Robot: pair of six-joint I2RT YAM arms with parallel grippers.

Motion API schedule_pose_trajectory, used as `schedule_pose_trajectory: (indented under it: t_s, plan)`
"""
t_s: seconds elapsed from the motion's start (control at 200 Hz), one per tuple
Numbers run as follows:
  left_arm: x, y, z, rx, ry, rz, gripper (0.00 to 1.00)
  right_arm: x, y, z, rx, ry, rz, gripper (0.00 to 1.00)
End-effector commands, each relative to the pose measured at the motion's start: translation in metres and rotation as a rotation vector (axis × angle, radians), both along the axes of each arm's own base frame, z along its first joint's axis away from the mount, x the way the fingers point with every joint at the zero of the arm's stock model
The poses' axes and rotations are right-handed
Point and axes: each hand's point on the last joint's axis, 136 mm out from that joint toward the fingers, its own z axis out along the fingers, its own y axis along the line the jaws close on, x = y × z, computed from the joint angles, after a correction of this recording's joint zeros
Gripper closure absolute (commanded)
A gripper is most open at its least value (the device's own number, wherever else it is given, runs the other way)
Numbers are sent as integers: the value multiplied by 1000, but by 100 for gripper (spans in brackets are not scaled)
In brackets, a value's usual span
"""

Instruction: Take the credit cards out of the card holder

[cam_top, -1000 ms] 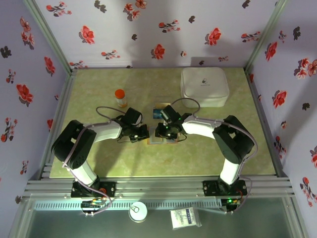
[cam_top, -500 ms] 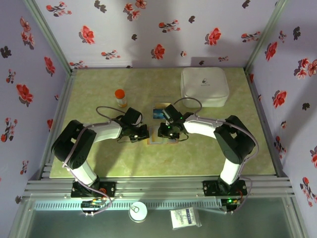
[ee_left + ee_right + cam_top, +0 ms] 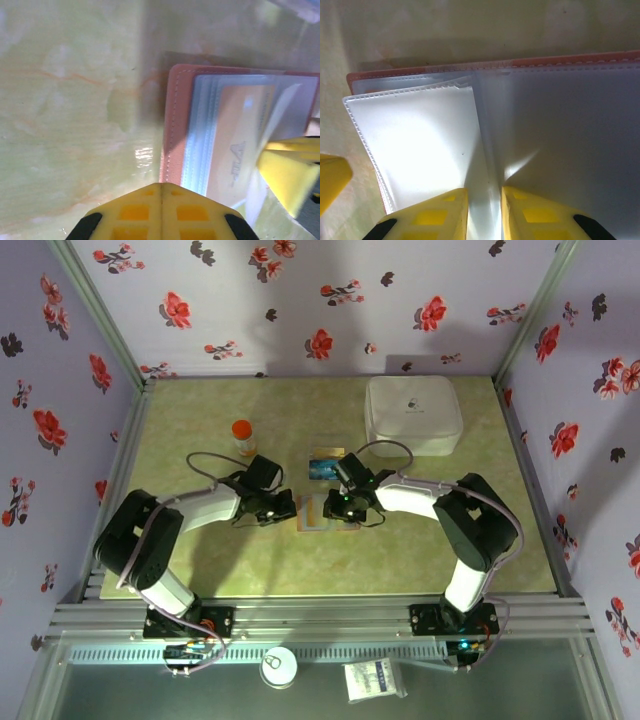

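Teal card [image 3: 322,469] already out on desk [image 3: 200,420], orange card [image 3: 240,145] left in tan bifold holder [image 3: 172,125]; left fingers [image 3: 161,189] closed empty, right fingers [image 3: 483,196] part open at clear sleeve [image 3: 420,140].

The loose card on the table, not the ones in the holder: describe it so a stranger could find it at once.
Start at the white rounded box at the back right of the green table, then look left and nearer. The loose card lies flat just beyond the open card holder. It is blue with a yellow-orange band; the orange-capped bottle further left stands upright.
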Motion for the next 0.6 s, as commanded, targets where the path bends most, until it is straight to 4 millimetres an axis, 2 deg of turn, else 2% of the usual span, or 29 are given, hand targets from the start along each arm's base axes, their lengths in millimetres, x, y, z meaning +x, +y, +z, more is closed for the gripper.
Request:
schedule_pose_trajectory:
  t_s: [0.0,0.285,0.42,0.595]
  plan:
    - [10,-6,24,-42,-48,22,96,-3,-8,-1,-5,5,-4,75]
    - [13,-38,31,-125,-33,-11,88,-3,-12,-3,3,5,-16,75]
    - [12,-51,28,-130,-25,-38,82,-3,-12,-2,10,3,-17,75]
    - [11,-58,17,-120,-4,-51,77,-4,-12,-2,13,2,-17,75]
